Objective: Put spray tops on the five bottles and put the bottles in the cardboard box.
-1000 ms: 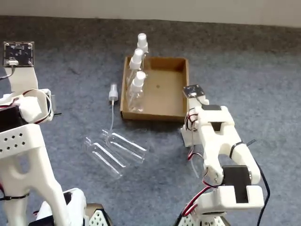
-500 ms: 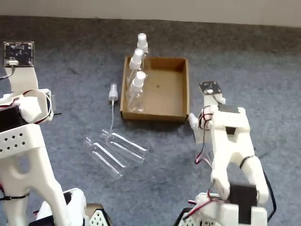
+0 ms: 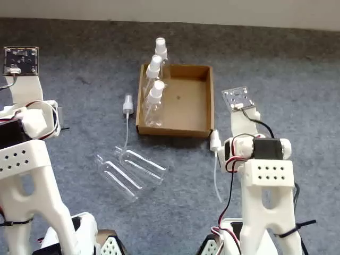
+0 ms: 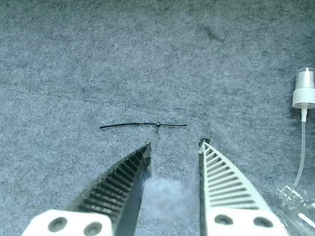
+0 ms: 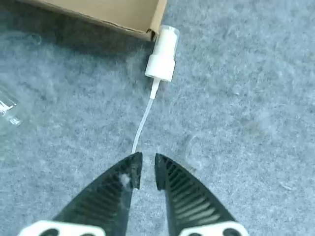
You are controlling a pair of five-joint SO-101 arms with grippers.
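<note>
Barely parted and empty, the right pincer [image 5: 148, 164] hangs just behind the tube end of the white plastic spray top [image 5: 161, 54] lying ahead, so pinching that flimsy tube may flick the top against the brown cardboard box [image 5: 108, 12] beyond.

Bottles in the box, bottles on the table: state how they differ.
The three boxed bottles stand upright; the two loose bottles lie on their sides. The boxed bottles wear white spray tops; the loose bottles have none. The boxed bottles sit in the cardboard box; the loose bottles rest on the table. All are clear.
</note>
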